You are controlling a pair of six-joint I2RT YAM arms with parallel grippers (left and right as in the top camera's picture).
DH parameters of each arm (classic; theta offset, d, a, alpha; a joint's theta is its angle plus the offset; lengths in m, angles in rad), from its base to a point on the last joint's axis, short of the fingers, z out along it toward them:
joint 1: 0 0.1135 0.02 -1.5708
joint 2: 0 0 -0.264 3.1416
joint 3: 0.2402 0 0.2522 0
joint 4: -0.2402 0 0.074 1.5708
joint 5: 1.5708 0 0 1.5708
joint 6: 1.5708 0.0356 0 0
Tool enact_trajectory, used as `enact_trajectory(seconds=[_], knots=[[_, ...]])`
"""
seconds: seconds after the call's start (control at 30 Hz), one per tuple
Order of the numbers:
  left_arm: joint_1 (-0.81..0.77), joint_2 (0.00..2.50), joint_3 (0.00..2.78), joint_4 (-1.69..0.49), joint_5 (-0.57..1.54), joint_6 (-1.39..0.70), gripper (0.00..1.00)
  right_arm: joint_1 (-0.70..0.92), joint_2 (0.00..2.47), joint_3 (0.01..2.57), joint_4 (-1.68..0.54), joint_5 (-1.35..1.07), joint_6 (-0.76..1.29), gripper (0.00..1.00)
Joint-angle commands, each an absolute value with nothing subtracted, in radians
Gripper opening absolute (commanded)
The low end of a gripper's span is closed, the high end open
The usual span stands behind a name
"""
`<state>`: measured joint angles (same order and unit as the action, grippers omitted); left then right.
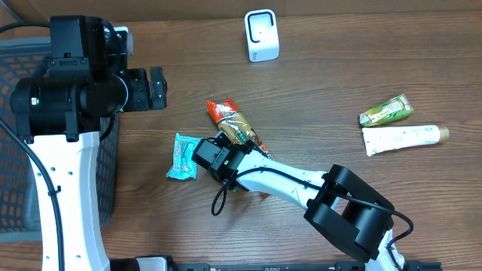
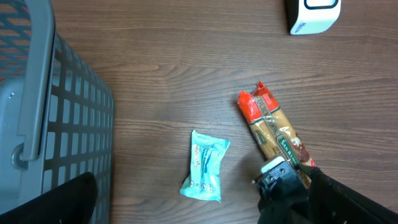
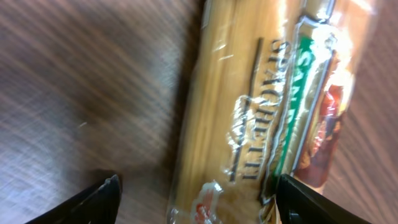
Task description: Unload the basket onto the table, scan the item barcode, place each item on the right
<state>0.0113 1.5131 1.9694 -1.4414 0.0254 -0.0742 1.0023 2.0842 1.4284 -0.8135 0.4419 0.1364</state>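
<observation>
- Overhead, progress: the right gripper is low over the near end of the spaghetti pack, which lies flat on the table. The scanner stands well apart, far ahead of this gripper. I judge the task is at its first step. The pack is not lifted and no barcode faces the scanner.
- Overhead, count: one scanner, one spaghetti pack and one teal packet just beside the right gripper. On its other side, well apart, are one green packet and one tube. There is also one basket. That makes six things on the table.
- Overhead, other arm: the left gripper hangs beside the basket with its jaws wide and nothing between them. It is well apart from every item.
- Left wrist: one basket, one teal packet, one spaghetti pack and one scanner are in view. The right gripper sits at the pack's end that is farther from the scanner. Nothing is raised from the table.
- Right wrist: the spaghetti pack fills the view and lies between the two fingertips of the right gripper.
  - The jaws are wide and not closed on the pack.
  - One tip is over bare table, apart from the pack. The other is at the pack's edge, and I cannot tell if it touches.
  - No barcode shows on this face.
  - In my judgement, closing, lifting, carrying to the scanner and turning the barcode to it are all left to do.
</observation>
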Motion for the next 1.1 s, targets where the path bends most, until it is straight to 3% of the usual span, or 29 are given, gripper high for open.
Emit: enact_trajectory(seconds=[0.0,0.13,0.23,0.3,0.47,0.6,0.77,0.93,1.07], knots=[[0.014,1.517,1.964,-1.439,0.019,-0.059,1.00,0.991,2.110,1.363,-0.788,0.531,0.136,0.77],[0.014,1.517,1.964,-1.439,0.019,-0.059,1.00,0.991,2.110,1.335,-0.764,0.531,0.136,0.47],[0.014,1.517,1.964,-1.439,0.019,-0.059,1.00,0.991,2.110,1.332,-0.767,0.532,0.125,0.42],[0.014,1.517,1.964,-1.439,0.019,-0.059,1.00,0.991,2.110,1.333,-0.772,0.545,0.126,0.04],[0.014,1.517,1.964,-1.439,0.019,-0.059,1.00,0.973,2.098,1.393,-0.860,0.519,0.229,0.04],[0.014,1.517,1.964,-1.439,0.019,-0.059,1.00,0.909,2.026,1.464,-0.931,0.355,0.236,0.04],[0.014,1.517,1.964,-1.439,0.019,-0.059,0.99,0.698,1.826,1.486,-0.945,-0.121,0.189,0.04],[0.014,1.517,1.964,-1.439,0.019,-0.059,1.00,0.430,1.783,1.467,-0.943,-0.713,0.030,0.04],[0.014,1.517,1.964,-1.439,0.019,-0.059,1.00,0.316,1.795,1.288,-0.817,-0.913,-0.002,0.04]])
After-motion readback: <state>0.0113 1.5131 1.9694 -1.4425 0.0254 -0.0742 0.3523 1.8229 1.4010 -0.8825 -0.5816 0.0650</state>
